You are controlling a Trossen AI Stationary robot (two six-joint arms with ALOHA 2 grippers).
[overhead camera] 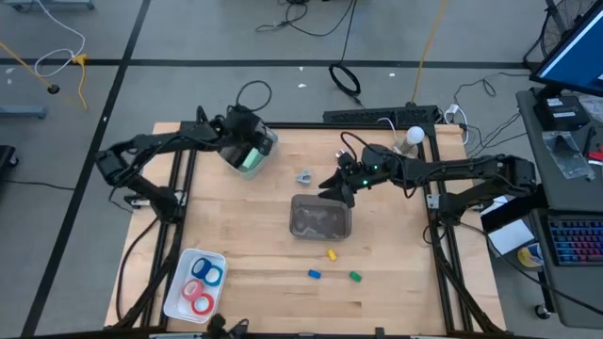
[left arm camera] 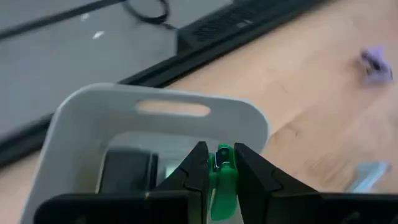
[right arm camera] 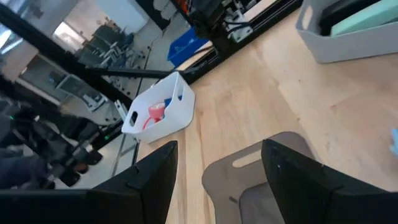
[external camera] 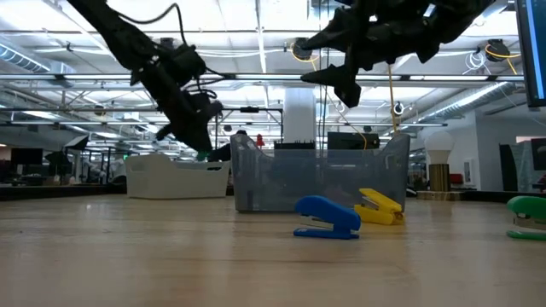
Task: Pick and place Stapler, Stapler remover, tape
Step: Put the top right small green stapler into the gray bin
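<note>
A: Which step is this?

B: The left gripper (left arm camera: 221, 163) is clamped on a small green stapler (left arm camera: 222, 180), held over the white bin (overhead camera: 247, 155) at the table's far left. Judging by that, it's mid-delivery; next it needs to lower and let go inside the bin.

A: And the right gripper (overhead camera: 336, 188)?

B: Jaws spread and empty, hovering above the far edge of the grey bin (overhead camera: 320, 217). (It looks freshly unloaded, but that's a guess.) The next pick probably calls for a reach to the 3 staplers on the near table: yellow stapler (overhead camera: 332, 253), blue stapler (overhead camera: 315, 274), second green stapler (overhead camera: 356, 276).

A: The tape?

B: The tape rolls (overhead camera: 201, 284) lie in the white tray (overhead camera: 181, 299) at the near left corner.

A: Anything unclear?

B: The grey bin's contents are murky. A small purplish item (overhead camera: 303, 176) beside it could be the remover; I can't tell.
</note>
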